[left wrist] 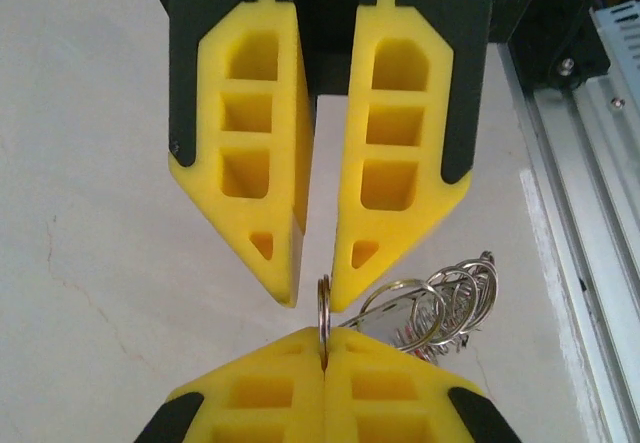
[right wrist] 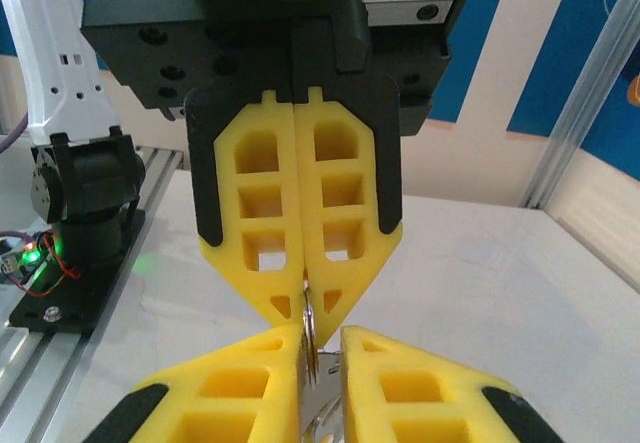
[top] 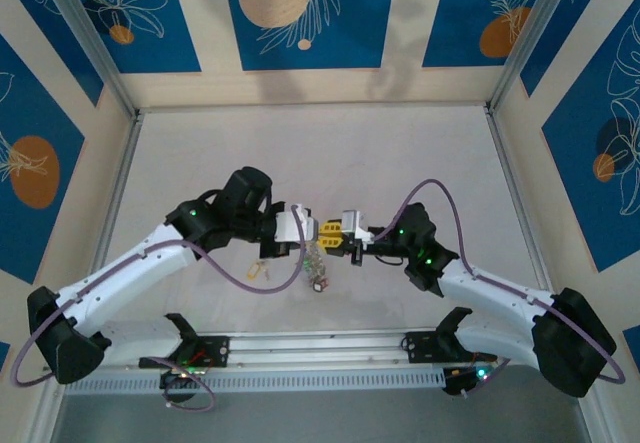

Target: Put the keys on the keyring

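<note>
Keyring: the large thin grey metal keyring (left wrist: pixel 323 308) is sitting above the middle of the table, between the two grippers where they meet tip to tip.
Keyring axis: in the left wrist view it is showing edge-on, running straight up from one pair of fingertips into the gap of the other.
Keys: the small silver keys (left wrist: pixel 445 303) on their smaller rings are fanning out to one side of the loop. From above they are dangling toward the near rail.
Left gripper: the yellow-fingered left gripper (left wrist: pixel 324 345) is pinching the loop, with its pads pressed together.
Right gripper: the matching right gripper (left wrist: pixel 312 295) is holding its fingers slightly apart, straddling the loop's far edge.
Loose key: one pale-tagged key (top: pixel 258 273) is lying on the table beside the left forearm.
Surface: the off-white table (top: pixel 400 163) is showing faint hairline cracks.
Room: blue wall panels (top: pixel 300 13) with white leaf outlines and orange discs are enclosing the cell, and an aluminium rail (top: pixel 320 348) is running along the near edge.
</note>
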{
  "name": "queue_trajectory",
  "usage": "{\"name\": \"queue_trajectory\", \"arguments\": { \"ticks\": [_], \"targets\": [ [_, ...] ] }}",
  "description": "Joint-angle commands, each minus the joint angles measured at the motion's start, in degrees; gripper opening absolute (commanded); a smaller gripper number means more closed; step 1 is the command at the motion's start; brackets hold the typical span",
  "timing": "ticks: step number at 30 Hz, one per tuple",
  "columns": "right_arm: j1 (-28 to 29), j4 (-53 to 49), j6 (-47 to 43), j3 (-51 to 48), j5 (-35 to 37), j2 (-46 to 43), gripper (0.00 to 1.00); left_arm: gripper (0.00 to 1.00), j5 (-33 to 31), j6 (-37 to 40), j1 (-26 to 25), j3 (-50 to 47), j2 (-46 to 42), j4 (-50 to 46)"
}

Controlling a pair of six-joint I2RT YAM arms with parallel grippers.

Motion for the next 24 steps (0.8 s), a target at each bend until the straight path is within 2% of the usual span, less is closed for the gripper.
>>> {"name": "queue_trajectory", "arguments": {
  "ticks": [1, 9, 10, 12, 14, 16, 18, 24],
  "targets": [
    [0.75, -3.02, -2.21, 2.35, 1.41, 1.1, 0.17, 0.0, -0.66, 2.03, -0.62, 2.71, -0.02, -2.38],
    [1.53, -6.38, -2.52, 4.56, 1.61, 3.86, 0.15, 0.0, 0.96, 2.15, -0.62, 4.09, 0.87, -2.33],
    [1.59, -6.72, -2.62, 4.92, 1.66, 4.06, 0.13, 0.0, 1.34, 2.28, -0.59, 4.36, 1.2, -2.66],
    [1.68, -6.56, -2.66, 5.06, 1.7, 4.45, 0.01, 0.0, 1.92, 2.36, -0.57, 4.44, 1.59, -2.79],
    [1.64, -5.54, -2.48, 4.85, 0.95, 4.45, 0.0, 0.0, 2.63, 2.21, -0.55, 4.25, 1.48, -2.5],
    [1.63, -3.01, -1.84, 3.96, 0.0, 4.31, 0.0, 0.16, 3.59, 1.72, -0.55, 3.0, 0.48, -0.41],
    [1.34, 1.07, -0.78, 2.19, -0.68, 3.7, 0.0, 0.23, 4.85, 2.01, -0.48, 0.71, -1.79, 1.92],
    [-1.11, 14.45, 4.12, -3.56, -2.97, 1.68, 0.0, 0.27, 4.63, 3.09, 0.26, -7.22, -7.99, 7.8]
  ]
}}
